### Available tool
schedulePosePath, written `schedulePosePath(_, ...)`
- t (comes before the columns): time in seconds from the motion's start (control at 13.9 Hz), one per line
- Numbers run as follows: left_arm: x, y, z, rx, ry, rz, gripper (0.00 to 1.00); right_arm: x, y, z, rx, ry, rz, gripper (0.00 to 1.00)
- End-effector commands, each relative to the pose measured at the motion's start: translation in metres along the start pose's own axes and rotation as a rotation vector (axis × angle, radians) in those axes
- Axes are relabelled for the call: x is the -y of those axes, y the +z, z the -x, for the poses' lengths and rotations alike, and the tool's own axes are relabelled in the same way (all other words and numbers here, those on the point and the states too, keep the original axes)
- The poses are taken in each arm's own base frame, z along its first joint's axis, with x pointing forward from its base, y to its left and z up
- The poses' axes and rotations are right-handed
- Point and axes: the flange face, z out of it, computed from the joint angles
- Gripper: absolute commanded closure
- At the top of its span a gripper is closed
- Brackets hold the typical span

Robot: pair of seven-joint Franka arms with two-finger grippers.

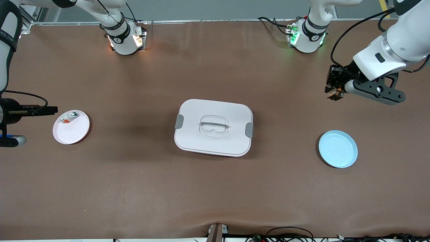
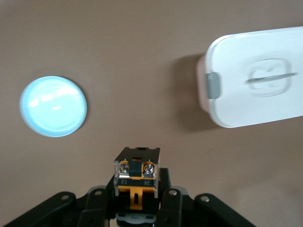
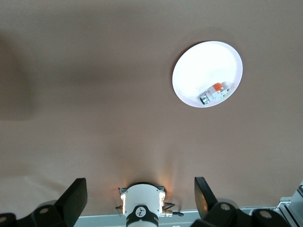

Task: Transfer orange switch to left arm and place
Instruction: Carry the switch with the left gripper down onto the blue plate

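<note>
The box [image 1: 213,127] stood mid-table, with a blue plate [image 1: 338,149] toward the left arm's end and a white plate [image 1: 71,127], bearing a small white part [image 1: 69,118], toward the right arm's end. The left gripper [image 1: 335,91], raised above the table between box and blue plate, was clenched on the orange switch [image 2: 137,178], its screw-terminal end projecting past the fingertips. The right gripper [image 3: 139,195] waited with jaws fully spread and empty, beside the white plate.

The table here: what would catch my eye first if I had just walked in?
Probably the big white lidded box in the middle of the brown table, with a white plate toward the right arm's end and a pale blue plate toward the left arm's end. Next, the left end effector, up in the air toward the left arm's end, shut on a small black and orange switch. The right end effector waits open near the white plate.
</note>
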Motion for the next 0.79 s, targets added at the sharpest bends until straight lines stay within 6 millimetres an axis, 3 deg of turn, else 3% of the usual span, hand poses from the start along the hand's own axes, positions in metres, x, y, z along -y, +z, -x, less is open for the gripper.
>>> schedulePosePath(0.0,-0.013,0.000,0.008,0.033,-0.023,-0.134,1.00,-0.017,-0.039,0.032,-0.113,0.024,0.007,0.00)
schedulePosePath(0.14,-0.014,0.003,0.007,0.034,-0.082,-0.176,1.00,-0.034,-0.048,0.043,-0.139,0.044,-0.021,0.00)
schedulePosePath(0.29,0.000,0.001,0.007,0.031,-0.134,-0.175,1.00,-0.042,-0.060,0.058,-0.171,0.038,-0.081,0.00)
schedulePosePath(0.43,0.026,0.001,0.007,0.028,-0.283,-0.166,1.00,-0.040,-0.069,0.068,-0.193,0.032,-0.082,0.00)
schedulePosePath(0.65,0.033,0.010,0.003,0.024,-0.526,-0.179,1.00,-0.036,-0.079,0.080,-0.229,0.023,-0.082,0.00)
schedulePosePath(0.72,0.045,0.012,0.003,0.021,-0.628,-0.183,1.00,-0.034,-0.079,0.084,-0.227,0.021,-0.084,0.00)
